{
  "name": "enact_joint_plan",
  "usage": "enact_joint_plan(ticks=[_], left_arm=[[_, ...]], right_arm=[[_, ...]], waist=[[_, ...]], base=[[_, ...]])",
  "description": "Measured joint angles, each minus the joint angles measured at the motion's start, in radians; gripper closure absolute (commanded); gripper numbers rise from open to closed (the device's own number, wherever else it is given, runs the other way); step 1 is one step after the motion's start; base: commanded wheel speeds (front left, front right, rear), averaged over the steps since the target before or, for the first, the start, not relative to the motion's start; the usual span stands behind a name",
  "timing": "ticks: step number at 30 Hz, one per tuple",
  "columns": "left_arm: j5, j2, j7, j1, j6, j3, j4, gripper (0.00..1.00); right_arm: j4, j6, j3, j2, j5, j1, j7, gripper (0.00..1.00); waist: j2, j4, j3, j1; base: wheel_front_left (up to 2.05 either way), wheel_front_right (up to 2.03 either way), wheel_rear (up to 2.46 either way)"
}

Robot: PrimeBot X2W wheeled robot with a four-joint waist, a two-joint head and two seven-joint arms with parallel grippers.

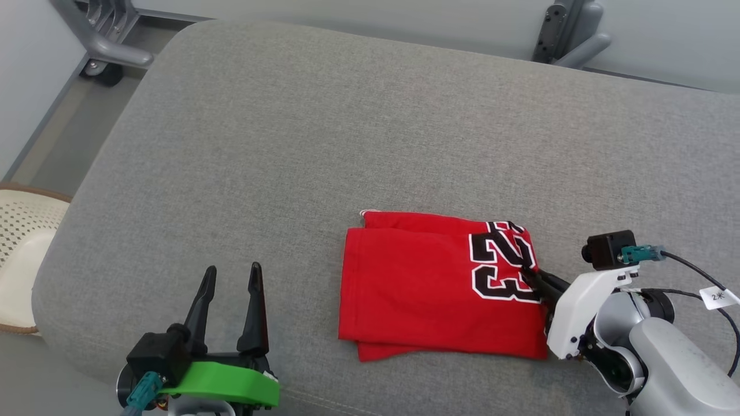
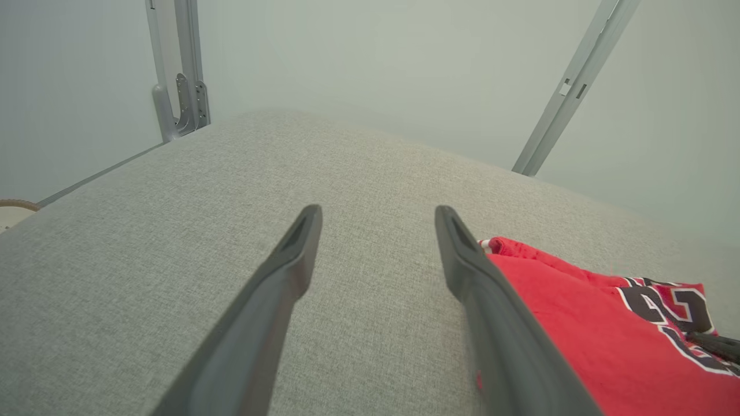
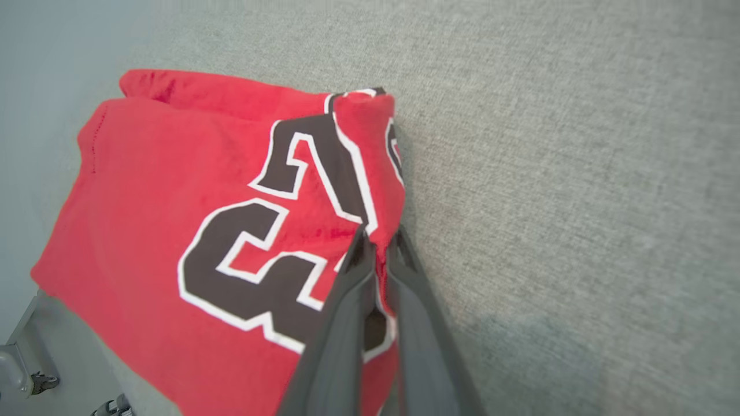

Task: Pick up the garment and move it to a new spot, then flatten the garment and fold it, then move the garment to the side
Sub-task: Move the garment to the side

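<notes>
With the right end effector [image 1: 531, 271] clamped on the folded garment's [image 1: 416, 283] edge facing the couch's [image 1: 289, 144] right side and the left end effector [image 1: 233, 268] apart, dragging may unfold it.

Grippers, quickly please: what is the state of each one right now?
Left gripper: open, holding nothing.
Right gripper: closed on the edge of the red garment.
</notes>
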Motion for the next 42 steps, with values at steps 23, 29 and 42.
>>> enact_joint_plan(ticks=[23,29,42], left_arm=[[0.071,-0.001,0.000,-0.045,-0.039,-0.029,0.009,0.00],[0.110,0.003,0.000,-0.100,-0.049,-0.019,0.015,0.00],[0.131,0.003,0.000,-0.132,-0.066,-0.011,0.041,0.00]], right_arm=[[-0.083,0.000,-0.203,-0.070,-0.054,-0.020,-0.041,1.00],[-0.095,0.000,-0.245,-0.053,-0.079,-0.031,-0.055,1.00],[-0.089,0.000,-0.259,-0.022,-0.130,-0.146,-0.049,1.00]], waist=[[0.0000,-0.307,0.019,0.0000],[0.0000,-0.418,0.050,0.0000],[0.0000,-0.521,0.112,0.0000]], base=[[0.00,0.00,0.00],[0.00,0.00,0.00],[0.00,0.00,0.00]])
